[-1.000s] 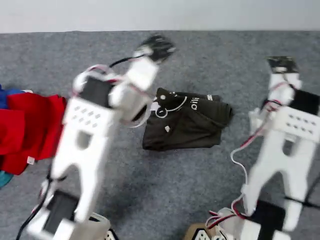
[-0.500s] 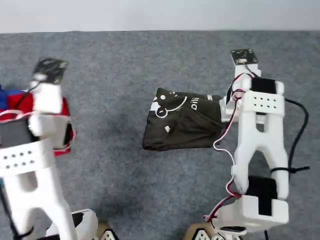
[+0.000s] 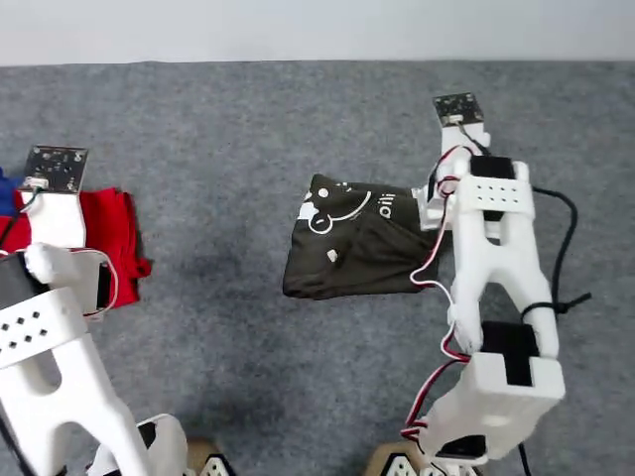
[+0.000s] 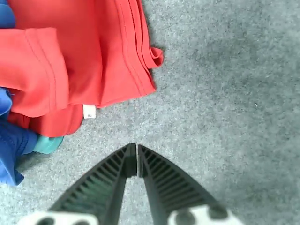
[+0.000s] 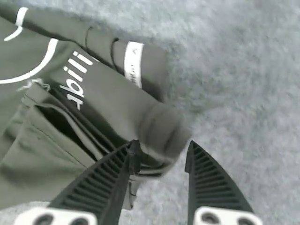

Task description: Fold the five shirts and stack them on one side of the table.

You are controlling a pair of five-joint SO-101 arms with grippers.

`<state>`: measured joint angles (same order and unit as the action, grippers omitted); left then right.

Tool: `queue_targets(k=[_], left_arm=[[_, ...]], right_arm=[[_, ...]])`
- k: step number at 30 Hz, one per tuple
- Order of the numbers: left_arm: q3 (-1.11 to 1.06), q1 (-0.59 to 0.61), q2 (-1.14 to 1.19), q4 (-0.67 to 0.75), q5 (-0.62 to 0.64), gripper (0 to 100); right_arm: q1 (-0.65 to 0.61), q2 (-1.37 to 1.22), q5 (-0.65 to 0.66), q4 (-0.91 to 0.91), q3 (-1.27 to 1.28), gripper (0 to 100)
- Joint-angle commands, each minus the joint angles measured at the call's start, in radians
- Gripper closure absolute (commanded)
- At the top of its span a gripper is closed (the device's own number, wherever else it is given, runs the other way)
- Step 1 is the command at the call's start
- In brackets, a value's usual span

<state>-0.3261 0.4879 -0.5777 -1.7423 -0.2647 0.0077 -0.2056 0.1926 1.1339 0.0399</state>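
Far left of the table [image 3: 248, 119] — the pile: red shirt [image 3: 109, 228] on top, a blue shirt [image 4: 9, 154] and a teal shirt [image 4: 47, 143] peeking from beneath. The left gripper [image 4: 136, 152] hangs over bare grey surface just beside the red hem, jaws pressed together, holding nothing.

Mid-table: the black shirt [image 3: 362, 248], folded into a rough packet, print up. The right gripper [image 5: 164, 150] sits at its right-hand edge, jaws spread, the rolled corner between them, not pinched.

Judgement — this looks like a short pinch to tidy the loose right corner. Bite just deep enough to catch the corner, else the fold likely opens. Stay low and leave the shirt on the table.
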Motion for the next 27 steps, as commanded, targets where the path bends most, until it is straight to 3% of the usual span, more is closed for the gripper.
queue_targets(k=[1, 14, 20, 27], left_arm=[[0.002, 0.005, -0.029, -0.012, -0.008, 99], [0.002, 0.005, -0.023, -0.012, -0.011, 99], [0.002, 0.003, -0.023, -0.012, -0.011, 99], [0.001, 0.002, -0.021, -0.011, -0.011, 99]], right_arm=[[-0.03, -0.004, -0.008, -0.019, -0.037, 83.1], [-0.027, -0.147, -0.002, 0.045, -0.244, 99.0], [-0.03, -0.153, 0.04, 0.093, -0.399, 98.8], [-0.028, -0.188, 0.101, -0.031, -0.422, 98.8]])
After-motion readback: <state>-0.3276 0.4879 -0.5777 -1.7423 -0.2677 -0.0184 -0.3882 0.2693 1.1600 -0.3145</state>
